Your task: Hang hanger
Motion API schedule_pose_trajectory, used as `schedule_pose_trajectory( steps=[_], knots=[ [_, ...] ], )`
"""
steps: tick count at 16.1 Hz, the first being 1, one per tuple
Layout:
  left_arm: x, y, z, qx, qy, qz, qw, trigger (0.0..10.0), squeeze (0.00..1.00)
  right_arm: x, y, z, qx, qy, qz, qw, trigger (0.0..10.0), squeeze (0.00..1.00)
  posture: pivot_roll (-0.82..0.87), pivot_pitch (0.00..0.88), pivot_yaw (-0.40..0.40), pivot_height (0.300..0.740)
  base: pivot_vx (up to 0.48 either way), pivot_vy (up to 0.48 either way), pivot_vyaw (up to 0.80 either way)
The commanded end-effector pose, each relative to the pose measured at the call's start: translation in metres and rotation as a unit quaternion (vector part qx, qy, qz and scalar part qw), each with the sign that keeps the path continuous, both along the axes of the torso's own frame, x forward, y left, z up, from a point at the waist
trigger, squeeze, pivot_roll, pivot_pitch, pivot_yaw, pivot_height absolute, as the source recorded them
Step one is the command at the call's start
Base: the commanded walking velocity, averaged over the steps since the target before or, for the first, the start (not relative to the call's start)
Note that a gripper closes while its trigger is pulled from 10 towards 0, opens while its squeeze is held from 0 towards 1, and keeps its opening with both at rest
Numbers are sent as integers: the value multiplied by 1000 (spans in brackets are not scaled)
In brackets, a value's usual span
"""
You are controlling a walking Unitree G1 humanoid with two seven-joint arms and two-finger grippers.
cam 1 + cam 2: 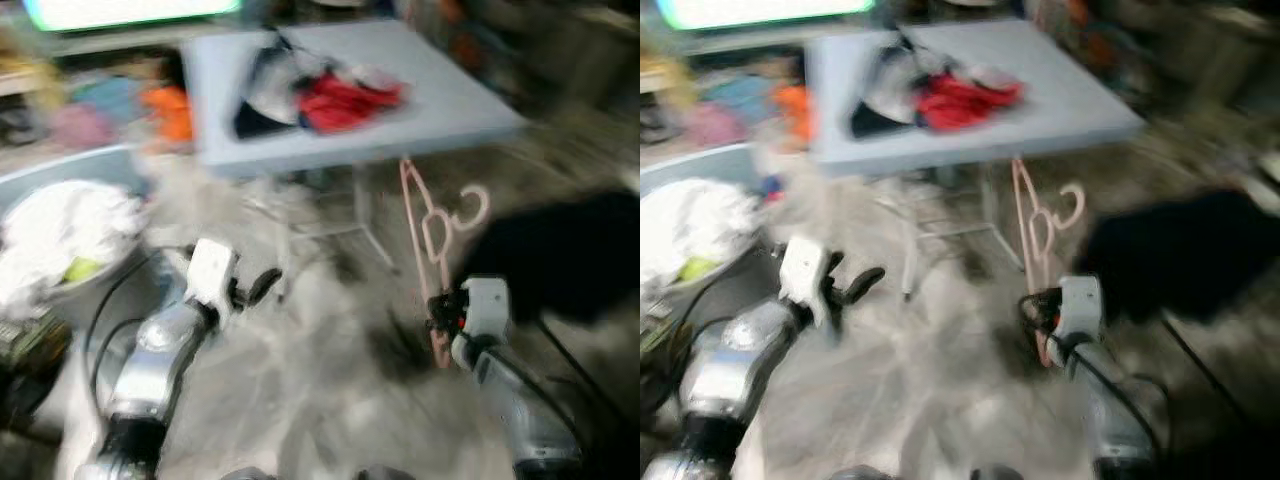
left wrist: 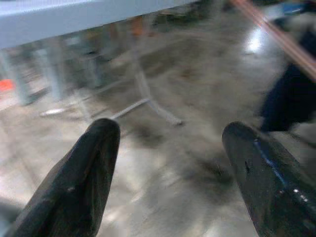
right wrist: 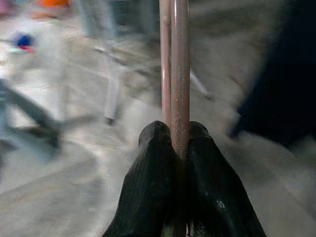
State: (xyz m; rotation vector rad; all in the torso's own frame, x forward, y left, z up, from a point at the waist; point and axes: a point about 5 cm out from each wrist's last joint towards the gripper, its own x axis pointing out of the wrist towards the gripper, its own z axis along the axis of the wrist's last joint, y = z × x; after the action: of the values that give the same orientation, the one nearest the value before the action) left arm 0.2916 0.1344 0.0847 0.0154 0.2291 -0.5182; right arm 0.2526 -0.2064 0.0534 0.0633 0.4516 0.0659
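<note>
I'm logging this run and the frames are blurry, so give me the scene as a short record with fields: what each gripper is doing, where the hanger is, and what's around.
right gripper: shut on the pink hanger, held on its side by one end, hook out to the right
left gripper: open, holding nothing, above the floor
table: grey folding table ahead, with a pile of clothes on it
basket: on the robot's left, holding white laundry
dark object: to the right, too blurred to identify
image: motion-blurred
</note>
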Motion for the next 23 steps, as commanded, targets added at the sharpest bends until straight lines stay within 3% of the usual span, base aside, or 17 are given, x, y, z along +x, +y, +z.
schedule_pose_trajectory(
  steps=[1,15,21,23],
  knots=[
    [0,8,-1,10,3,10,1000,10000,0,5,5,8,5,-17,-2,1000,10000,0,-14,3,6,740,0,480,-800],
    [3,7,-1,8,1,3,1000,10000,0,5,1,5,7,-10,-93,996,10000,0,-11,0,3,740,0,479,-796],
    [0,8,-4,12,-1,-7,1000,10000,0,7,-5,2,19,-4,-175,984,10000,0,-5,0,-6,740,354,199,-782],
    [-1,7,-3,13,-8,-14,1000,10000,0,7,-8,0,24,4,-192,981,10000,0,-5,0,-6,740,480,0,0]
  ],
)
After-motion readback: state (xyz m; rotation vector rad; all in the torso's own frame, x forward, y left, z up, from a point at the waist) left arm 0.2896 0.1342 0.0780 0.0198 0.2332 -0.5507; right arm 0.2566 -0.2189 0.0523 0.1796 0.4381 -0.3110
